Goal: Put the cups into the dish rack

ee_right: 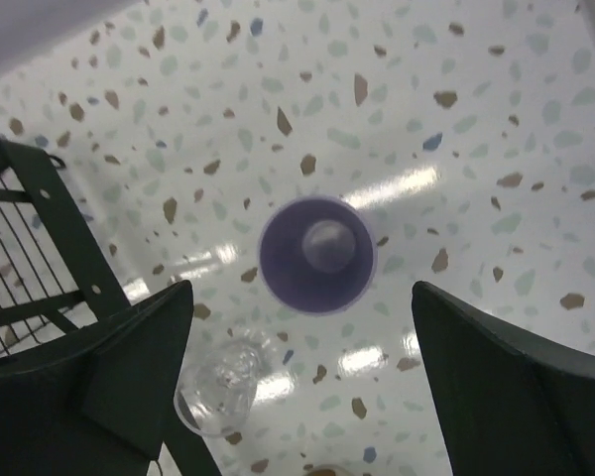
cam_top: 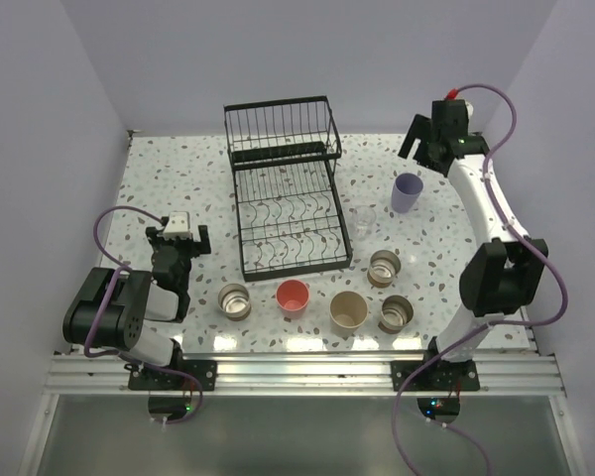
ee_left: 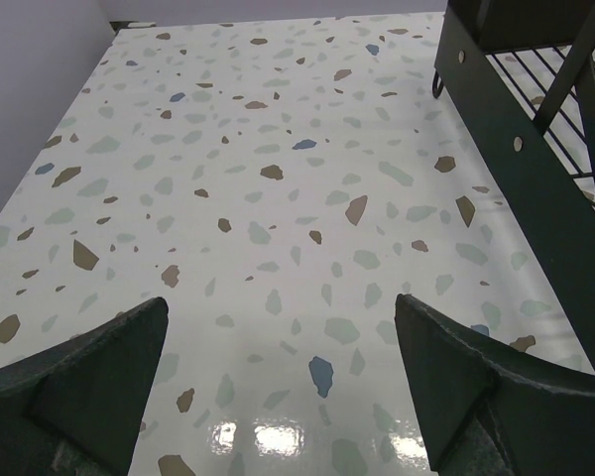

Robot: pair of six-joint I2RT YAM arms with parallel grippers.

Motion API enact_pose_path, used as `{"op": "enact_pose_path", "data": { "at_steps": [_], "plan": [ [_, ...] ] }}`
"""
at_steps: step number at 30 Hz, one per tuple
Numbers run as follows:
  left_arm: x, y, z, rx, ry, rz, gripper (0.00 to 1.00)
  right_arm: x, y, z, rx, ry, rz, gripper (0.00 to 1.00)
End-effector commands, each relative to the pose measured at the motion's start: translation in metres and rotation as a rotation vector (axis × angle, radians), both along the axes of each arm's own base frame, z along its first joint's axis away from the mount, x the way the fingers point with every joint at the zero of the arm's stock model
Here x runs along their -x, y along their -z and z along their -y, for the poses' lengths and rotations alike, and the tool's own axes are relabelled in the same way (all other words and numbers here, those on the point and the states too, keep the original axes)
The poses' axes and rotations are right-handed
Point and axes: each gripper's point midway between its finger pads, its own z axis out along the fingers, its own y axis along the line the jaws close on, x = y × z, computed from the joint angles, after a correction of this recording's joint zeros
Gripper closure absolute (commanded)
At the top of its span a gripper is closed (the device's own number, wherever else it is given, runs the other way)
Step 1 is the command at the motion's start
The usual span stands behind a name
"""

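One dish rack (cam_top: 282,157) stands mid-bench, both tiers holding nothing. Seven cups sit on the bench (cam_top: 159,169). Right of the rack are one lavender cup (cam_top: 407,191) and one clear glass (cam_top: 365,220), the glass just beside the rack. In front of it are one red-pink cup (cam_top: 293,296), one beige cup (cam_top: 348,310) and three tan-and-metallic cups (cam_top: 235,299) (cam_top: 385,266) (cam_top: 396,312), all apart. The right fingers (cam_top: 428,156) are spread wide above the lavender cup. The left fingers (cam_top: 179,238) are spread wide over bare bench left of the rack.
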Motion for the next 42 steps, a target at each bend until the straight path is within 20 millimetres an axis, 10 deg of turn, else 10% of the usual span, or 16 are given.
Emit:
{"op": "enact_pose_path", "data": {
  "at_steps": [1, 21, 42],
  "plan": [
    [-0.009, -0.027, -0.004, 0.014, -0.018, 0.107, 0.00, 0.036, 0.030, -0.006, -0.127, 0.030, -0.221, 0.06],
    [-0.009, -0.028, -0.003, 0.014, -0.017, 0.107, 0.00, 0.024, 0.135, 0.030, -0.150, 0.143, -0.460, 0.41],
    [-0.009, -0.027, -0.003, 0.014, -0.017, 0.106, 0.00, 0.002, 0.147, 0.027, -0.181, 0.133, -0.452, 1.00]
  ]
}}
